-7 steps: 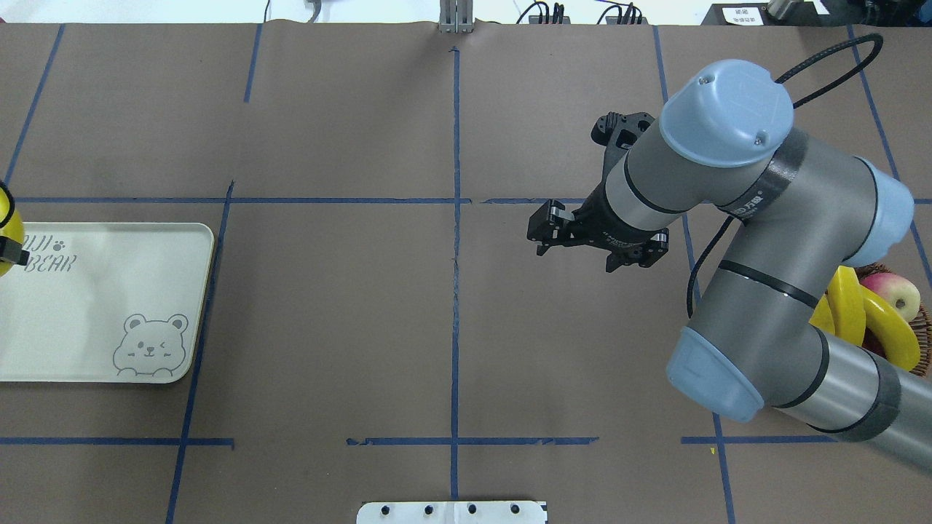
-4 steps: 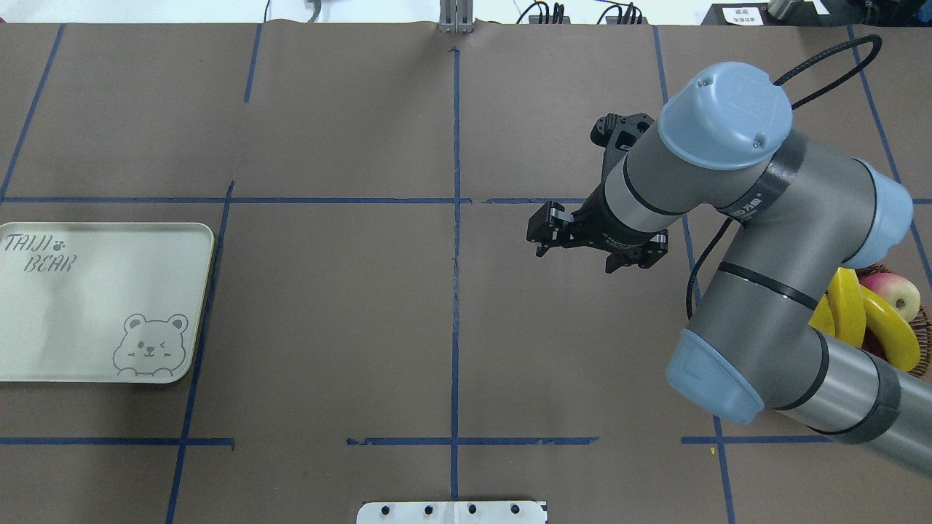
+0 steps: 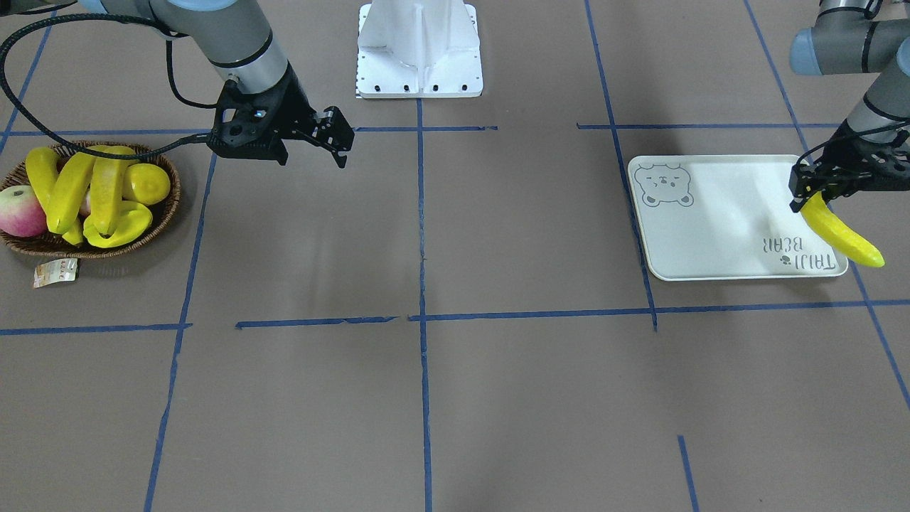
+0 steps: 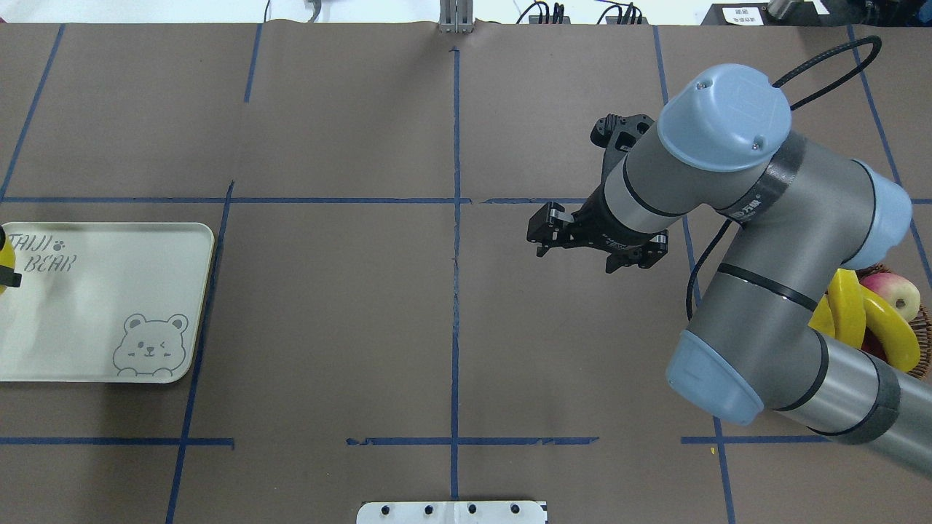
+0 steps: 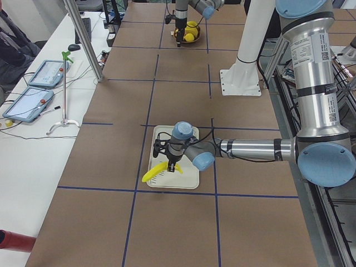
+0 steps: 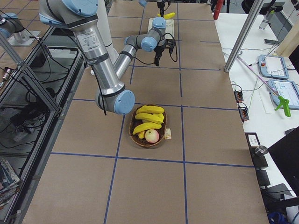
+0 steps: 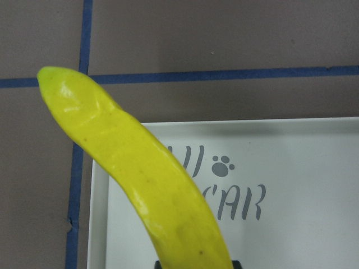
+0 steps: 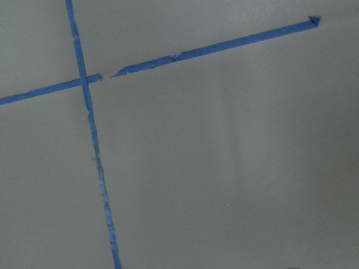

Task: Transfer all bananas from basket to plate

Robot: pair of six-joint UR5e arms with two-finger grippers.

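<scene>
Yellow banana [image 3: 842, 231] hangs clamped in the left gripper [image 3: 814, 199] over the plate [image 3: 711, 220], which holds nothing yet. Remaining bananas [image 3: 70, 190] lie in the basket [image 3: 169, 208]. The right gripper [image 3: 311, 153] hovers spread, empty.

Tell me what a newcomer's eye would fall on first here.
The bright yellow banana clamped in the left hand stands out, slanting over the lettered corner of the cream bear plate with its tip past the rim. Next comes the wicker basket at the table's other end, heaped with more bananas and a red apple. Beside it the right hand hangs open and empty over the brown table.
</scene>
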